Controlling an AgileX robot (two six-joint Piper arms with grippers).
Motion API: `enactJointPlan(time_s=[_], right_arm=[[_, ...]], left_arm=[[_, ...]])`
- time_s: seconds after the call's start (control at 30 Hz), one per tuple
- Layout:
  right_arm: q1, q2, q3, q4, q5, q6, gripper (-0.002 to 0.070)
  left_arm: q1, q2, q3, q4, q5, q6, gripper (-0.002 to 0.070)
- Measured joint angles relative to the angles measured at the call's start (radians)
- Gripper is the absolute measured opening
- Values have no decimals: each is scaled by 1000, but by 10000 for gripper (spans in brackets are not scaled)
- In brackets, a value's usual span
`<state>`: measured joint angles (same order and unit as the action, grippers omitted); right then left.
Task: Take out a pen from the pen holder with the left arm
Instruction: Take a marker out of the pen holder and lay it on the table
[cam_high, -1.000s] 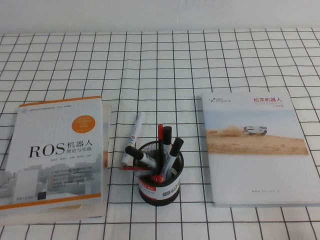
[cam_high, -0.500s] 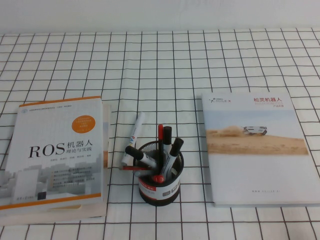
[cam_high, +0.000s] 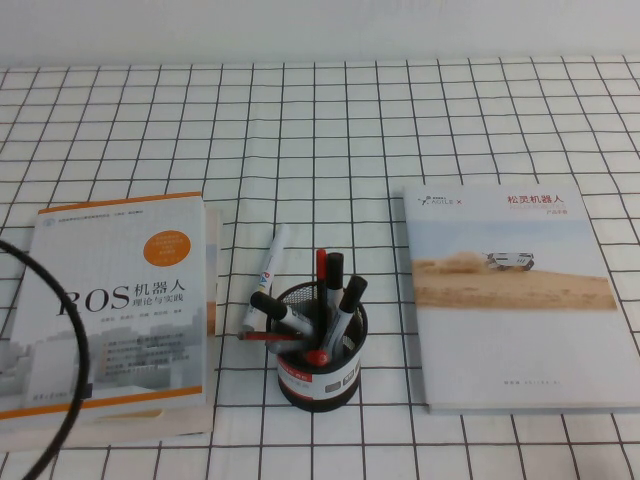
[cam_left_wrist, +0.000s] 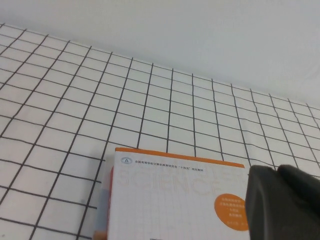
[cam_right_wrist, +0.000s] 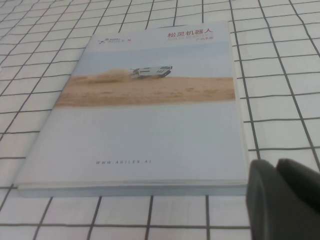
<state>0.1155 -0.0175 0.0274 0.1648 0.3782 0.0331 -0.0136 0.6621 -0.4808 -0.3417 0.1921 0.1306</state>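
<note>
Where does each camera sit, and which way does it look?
High view: raised on robot's side, looking down at pen holder, ROS book, brochure; a black cable shows.
Left wrist view: above the ROS book, facing across the checked cloth; left gripper, shut, shows.
Right wrist view: low over the brochure; right gripper near its corner.
Each wrist view shares its book with the high view.

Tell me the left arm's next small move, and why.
Probably swing the left gripper toward the pen holder and open it: it is shut, near the book, while the pens stand in the holder. The right gripper sits by the booklet, out of the way.
</note>
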Motion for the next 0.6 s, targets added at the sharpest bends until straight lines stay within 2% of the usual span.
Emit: enactJointPlan(time_s=[0.1, 0.17, 0.47, 0.6], right_arm=[[0, 0, 0, 0, 0, 0, -13], [0, 0, 0, 0, 0, 0, -13], [0, 0, 0, 0, 0, 0, -13], [0, 0, 0, 0, 0, 0, -13]], left_arm=[[-10, 77, -20, -33, -56, 34, -2], [-47, 115, -25, -40, -98, 55, -2], [-362, 232, 6, -48, -321, 71, -2], [-513, 279, 101, -14, -544, -47, -2]])
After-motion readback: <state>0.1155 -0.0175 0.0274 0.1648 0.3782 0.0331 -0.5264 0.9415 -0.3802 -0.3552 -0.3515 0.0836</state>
